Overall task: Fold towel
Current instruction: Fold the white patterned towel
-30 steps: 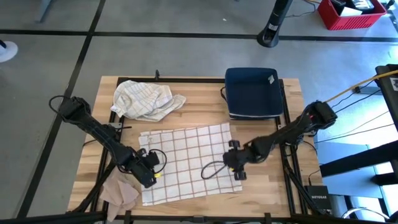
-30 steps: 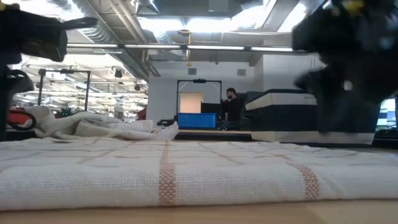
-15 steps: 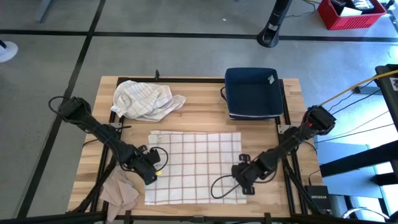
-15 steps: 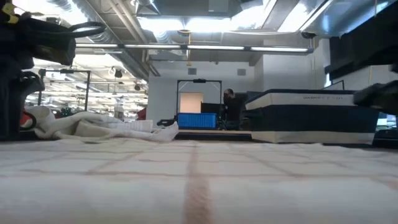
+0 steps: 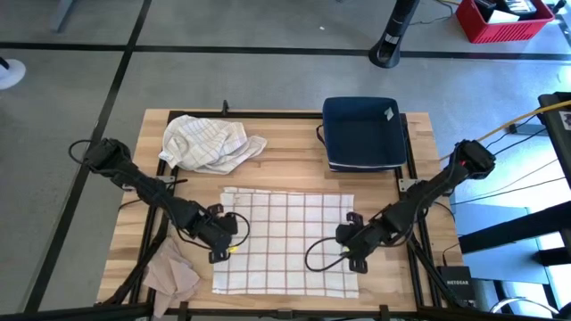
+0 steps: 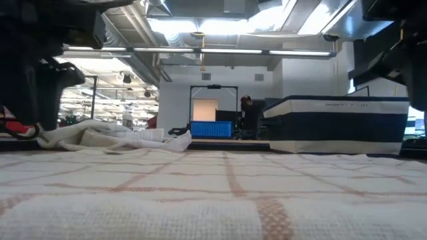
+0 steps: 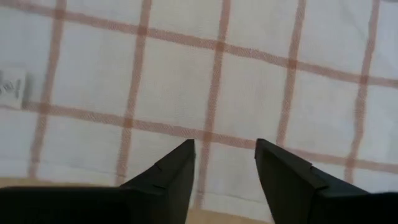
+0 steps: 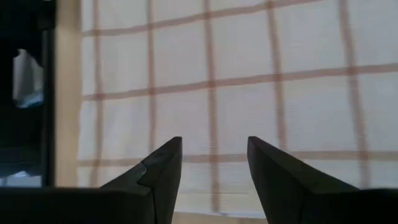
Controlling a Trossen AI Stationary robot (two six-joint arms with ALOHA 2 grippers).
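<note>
Checked towel (image 5: 285, 241) lies flat and spread on the wooden tabletop (image 5: 375, 183), near the front edge, roughly centred between the two arms. Left pincer (image 5: 220, 239) sits low at the towel's left edge; in its wrist view the fingers (image 7: 163, 180) are parted with checked cloth showing in the gap, nothing pinched between them. Right pincer (image 5: 351, 242) sits at the towel's right edge, same story: fingers (image 8: 163, 171) apart over the fabric, holding nothing. A small white tag (image 7: 11, 89) shows on the towel in the left wrist view. Behind the flat towel, a second crumpled checked cloth (image 5: 207, 141) is bunched at the back left of the tabletop, and a dark blue bin (image 5: 361, 134) stands at the back right, both well clear of the spread towel. A beige rag (image 5: 171, 275) lies at the front left corner, just beside the towel's left edge. In the low view a person (image 6: 247, 113) stands far back in the room.
</note>
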